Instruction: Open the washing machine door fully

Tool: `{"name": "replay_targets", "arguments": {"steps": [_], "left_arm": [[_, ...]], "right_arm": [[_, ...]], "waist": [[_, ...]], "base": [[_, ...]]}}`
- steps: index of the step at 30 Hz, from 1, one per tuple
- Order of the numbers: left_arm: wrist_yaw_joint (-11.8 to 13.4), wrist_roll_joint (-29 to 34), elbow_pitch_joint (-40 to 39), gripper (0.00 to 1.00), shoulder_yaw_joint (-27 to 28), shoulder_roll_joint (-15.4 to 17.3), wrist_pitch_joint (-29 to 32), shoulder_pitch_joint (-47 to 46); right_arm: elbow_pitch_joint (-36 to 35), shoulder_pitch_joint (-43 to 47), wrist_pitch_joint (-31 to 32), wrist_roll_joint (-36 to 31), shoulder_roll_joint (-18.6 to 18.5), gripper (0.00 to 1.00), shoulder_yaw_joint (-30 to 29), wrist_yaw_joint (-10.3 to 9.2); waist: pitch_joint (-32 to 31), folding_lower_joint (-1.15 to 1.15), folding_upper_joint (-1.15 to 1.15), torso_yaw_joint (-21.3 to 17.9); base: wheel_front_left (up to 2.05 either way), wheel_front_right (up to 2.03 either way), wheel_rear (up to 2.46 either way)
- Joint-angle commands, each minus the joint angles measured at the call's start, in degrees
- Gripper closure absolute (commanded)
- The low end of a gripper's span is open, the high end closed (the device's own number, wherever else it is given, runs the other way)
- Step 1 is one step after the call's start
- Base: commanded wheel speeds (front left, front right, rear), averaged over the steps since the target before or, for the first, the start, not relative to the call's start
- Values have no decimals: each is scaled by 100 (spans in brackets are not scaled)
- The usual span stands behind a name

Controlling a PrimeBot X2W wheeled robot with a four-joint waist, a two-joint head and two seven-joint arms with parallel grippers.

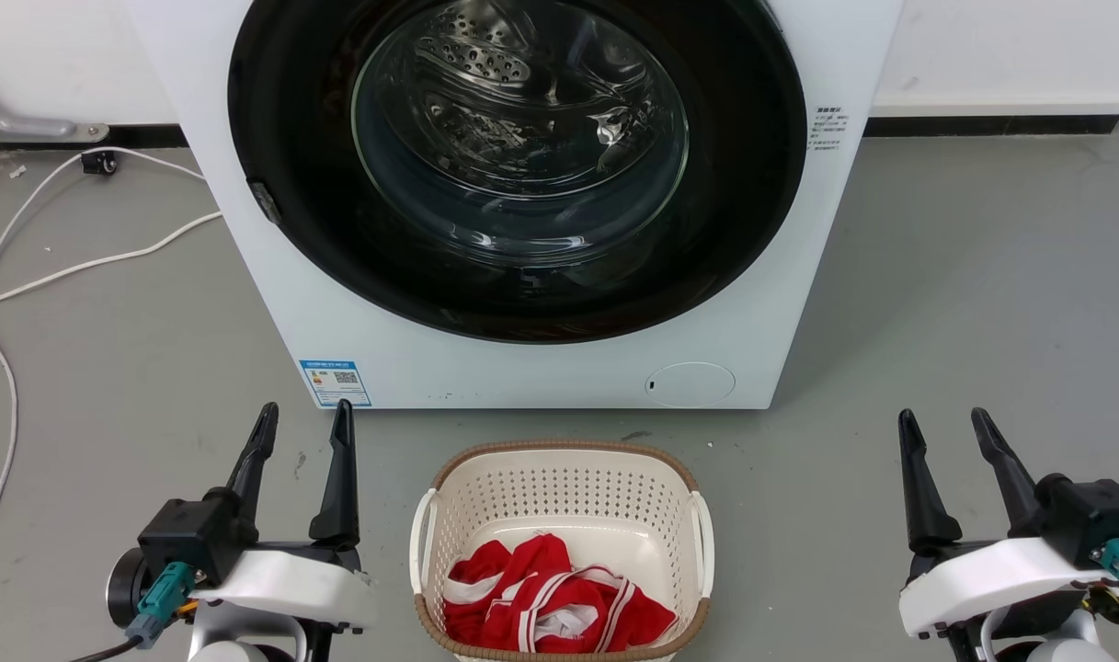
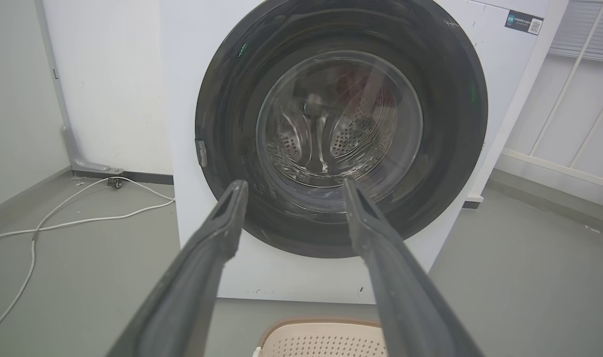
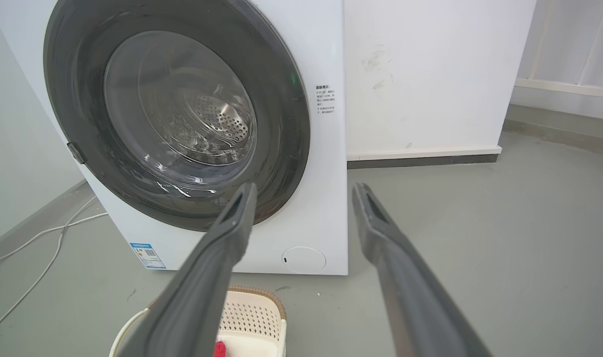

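The washing machine door (image 1: 518,156) fills the upper middle of the head view, shut flush against the machine (image 1: 485,372), so opening has not begun. The left claw (image 1: 304,409) and right claw (image 1: 942,416) sit at the lower corners, each with its 2 fingers spread and empty, well apart from it. A small tab (image 1: 263,202) on the door's left edge is probably the pull point.

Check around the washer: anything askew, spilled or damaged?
Nothing stands out. The washing machine door sits shut and flush, and the basket stands upright with a red-and-white garment inside. A loose white cable trails across the floor at the robot's left.
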Motion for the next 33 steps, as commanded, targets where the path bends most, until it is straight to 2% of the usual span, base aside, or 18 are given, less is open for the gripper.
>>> {"name": "replay_targets", "arguments": {"steps": [1, 25, 33], "left_arm": [[26, 111, -50, 0, -14, 19, -37, -2], [-67, 1026, -86, 0, 53, -80, -304, 81], [-94, 1190, -94, 0, 125, -141, -355, 103]], "right_arm": [[-64, 13, -30, -99, 17, 0, 16, -2], [-101, 62, -183, -988, 29, 0, 65, -2], [-79, 65, -228, -1076, 32, 0, 94, -2]], "waist": [[0, 0, 0, 2], [8, 0, 0, -3], [16, 0, 0, -19]], "base": [[0, 0, 0], [0, 0, 0], [0, 0, 0]]}}
